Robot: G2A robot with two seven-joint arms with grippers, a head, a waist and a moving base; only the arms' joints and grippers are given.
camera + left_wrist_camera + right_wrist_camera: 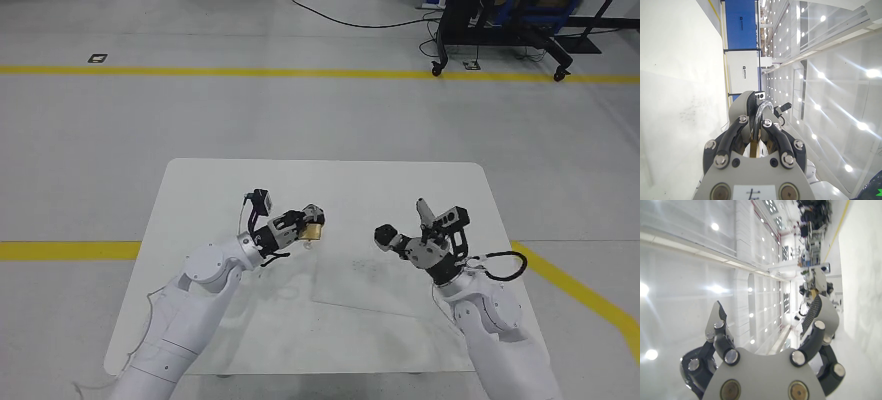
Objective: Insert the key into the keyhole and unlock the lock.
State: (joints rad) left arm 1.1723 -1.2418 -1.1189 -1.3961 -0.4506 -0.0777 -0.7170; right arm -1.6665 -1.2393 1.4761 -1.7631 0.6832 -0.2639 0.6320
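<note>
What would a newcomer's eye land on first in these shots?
The brass padlock stands out first, clamped in the left end effector over the white table, left of centre. Opposite it, on the right side of the table, the right end effector is spread wide open with nothing between its fingers.
</note>
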